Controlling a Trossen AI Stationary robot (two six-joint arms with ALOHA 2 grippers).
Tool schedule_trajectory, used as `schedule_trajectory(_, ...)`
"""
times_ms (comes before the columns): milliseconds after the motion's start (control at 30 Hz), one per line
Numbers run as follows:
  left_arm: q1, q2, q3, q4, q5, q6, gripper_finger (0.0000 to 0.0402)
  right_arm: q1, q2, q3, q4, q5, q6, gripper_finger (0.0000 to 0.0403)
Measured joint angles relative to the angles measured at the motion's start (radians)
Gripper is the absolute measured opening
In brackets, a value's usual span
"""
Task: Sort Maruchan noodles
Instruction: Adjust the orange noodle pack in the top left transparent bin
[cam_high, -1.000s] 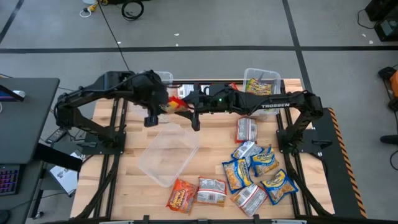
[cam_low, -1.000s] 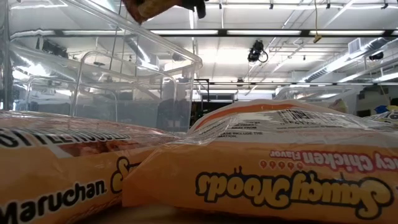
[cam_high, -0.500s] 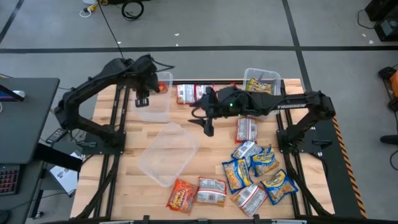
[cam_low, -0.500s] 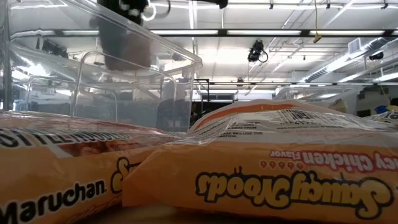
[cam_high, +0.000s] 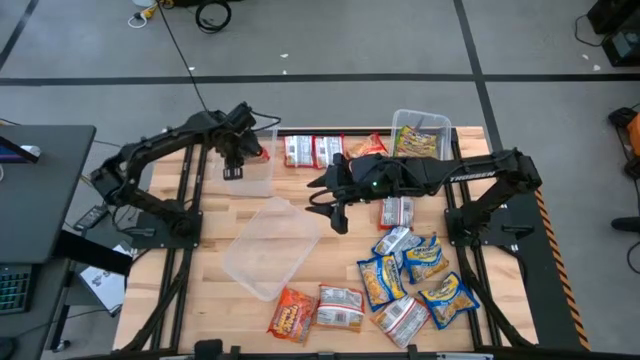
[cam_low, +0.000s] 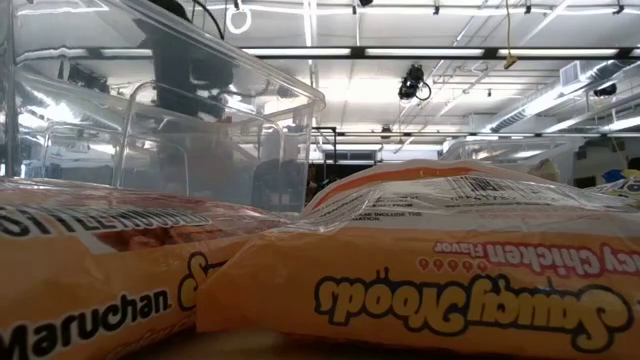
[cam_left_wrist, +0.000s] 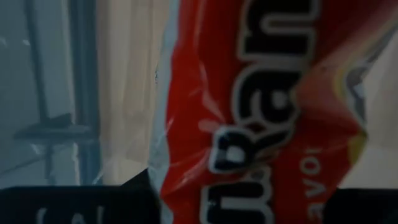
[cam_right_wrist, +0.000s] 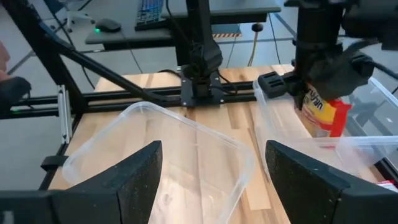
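**One packet over the far-left bin**

Your left gripper (cam_right_wrist: 318, 84) gripped an orange-red packet (cam_right_wrist: 323, 112) above the clear bin (cam_high: 250, 170) (release was due next). Your right gripper (cam_high: 335, 205) waited spread, empty; remaining packets (cam_high: 415, 280) lay front-right.

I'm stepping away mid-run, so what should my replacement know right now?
Left pincer: shut on a red packet, held over the far-left clear bin.
Right pincer: open, empty, above the table centre beside the tilted empty bin.
Done: a few packets lie in the far-right bin.
Left: three packets at the far edge, one by the right arm, the loose pile front right and two at the front.
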Motion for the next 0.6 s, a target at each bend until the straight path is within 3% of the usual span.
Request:
schedule_trajectory(333, 0.089, 0.234, 0.095, 0.028, 0.044, 0.082, 0.0130, -0.024, 0.000, 0.000, 0.014, 0.016, 0.039, 0.0289)
schedule_trajectory(600, 0.105, 0.360, 0.097, 0.156, -0.058, 0.058, 0.0143, -0.007, 0.000, 0.000, -0.002, 0.059, 0.081, 0.0289)
